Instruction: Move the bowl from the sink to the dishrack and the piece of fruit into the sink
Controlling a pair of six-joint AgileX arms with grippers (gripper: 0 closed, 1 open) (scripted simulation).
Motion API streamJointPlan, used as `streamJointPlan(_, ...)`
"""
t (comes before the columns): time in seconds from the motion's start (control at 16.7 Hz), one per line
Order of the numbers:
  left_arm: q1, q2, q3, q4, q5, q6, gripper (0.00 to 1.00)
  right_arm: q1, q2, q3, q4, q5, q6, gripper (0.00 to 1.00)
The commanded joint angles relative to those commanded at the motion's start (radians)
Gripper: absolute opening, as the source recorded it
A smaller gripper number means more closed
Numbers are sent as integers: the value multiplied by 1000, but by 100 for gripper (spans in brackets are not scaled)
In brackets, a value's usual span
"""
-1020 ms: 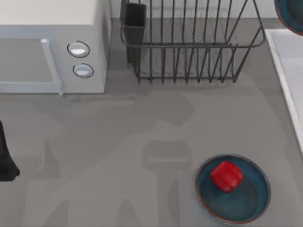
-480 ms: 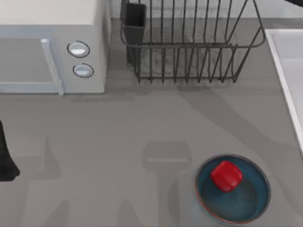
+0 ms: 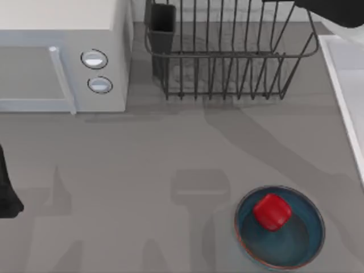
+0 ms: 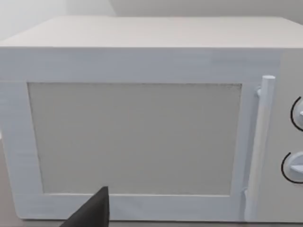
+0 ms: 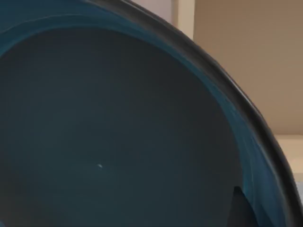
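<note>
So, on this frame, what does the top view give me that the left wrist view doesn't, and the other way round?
Top view, not left wrist: the dishrack, the sink rim, the piece of fruit sitting on the shallow dish, and the right arm, dark above the rack's right end. Left wrist, not top: the microwave's door panel seen face-on, plus a dark tip of the parked left claw. Both: the microwave, its handle and its knobs.

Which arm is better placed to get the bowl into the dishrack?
The right. Its wrist view looks straight into the bowl, and that arm reaches over the dishrack. The left arm sits near the microwave.
</note>
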Motion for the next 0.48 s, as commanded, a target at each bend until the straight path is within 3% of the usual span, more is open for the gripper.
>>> streamJointPlan(0.24, 0, 0, 0, 0, 0, 0, 100, -19, 47, -26, 69, -9, -2, 0)
streamJointPlan(0.48, 0, 0, 0, 0, 0, 0, 100, -65, 173, -122, 300, -53, -1, 0)
